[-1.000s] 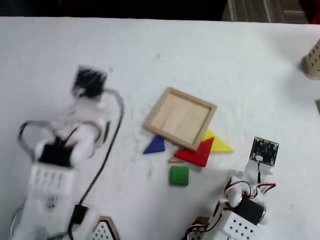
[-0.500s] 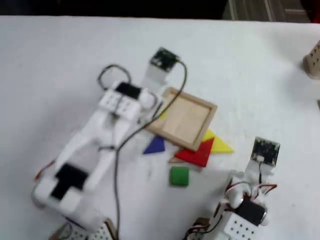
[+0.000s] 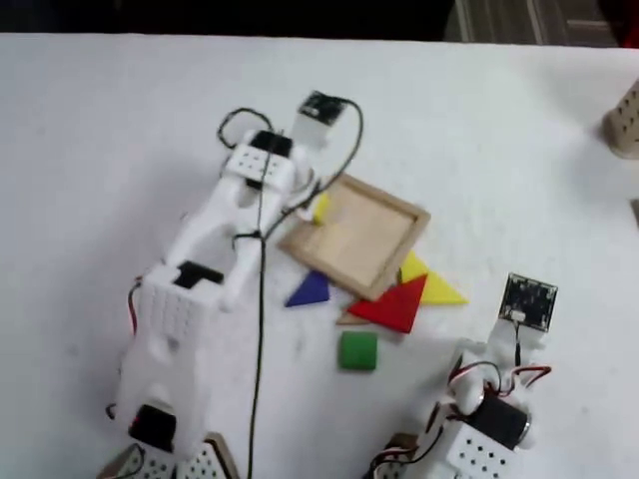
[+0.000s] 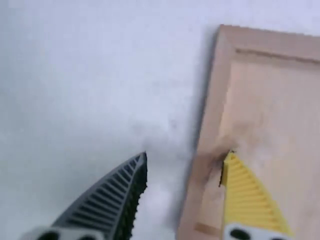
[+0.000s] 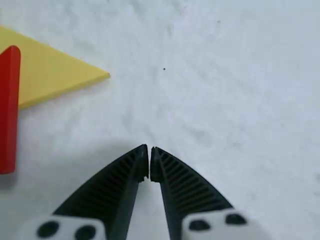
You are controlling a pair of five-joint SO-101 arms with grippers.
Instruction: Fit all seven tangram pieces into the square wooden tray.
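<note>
The square wooden tray (image 3: 371, 254) lies mid-table with a bare wood floor. My left gripper (image 3: 312, 214) is open astride the tray's left-hand rim (image 4: 210, 125). Its yellow finger (image 4: 247, 195) is inside the tray and its black finger (image 4: 112, 200) is on the table outside. Along the tray's near edge lie a blue triangle (image 3: 310, 290), a red triangle (image 3: 394, 305) and a yellow triangle (image 3: 431, 284). A green square (image 3: 357, 350) sits nearer the front. My right gripper (image 5: 149, 150) is shut and empty on bare table, close to the yellow triangle (image 5: 47, 75) and red triangle (image 5: 9, 110).
A thin tan piece (image 3: 349, 319) peeks out from under the red triangle. The right arm (image 3: 489, 409) stands at the front right. The left arm's body and cable (image 3: 200, 279) stretch across the table's left half. A wooden object (image 3: 624, 125) sits at the far right edge.
The left arm swung from the table's left side over to the tray and came down on its left rim. The tray's left corner shifted slightly. The right arm kept still.
</note>
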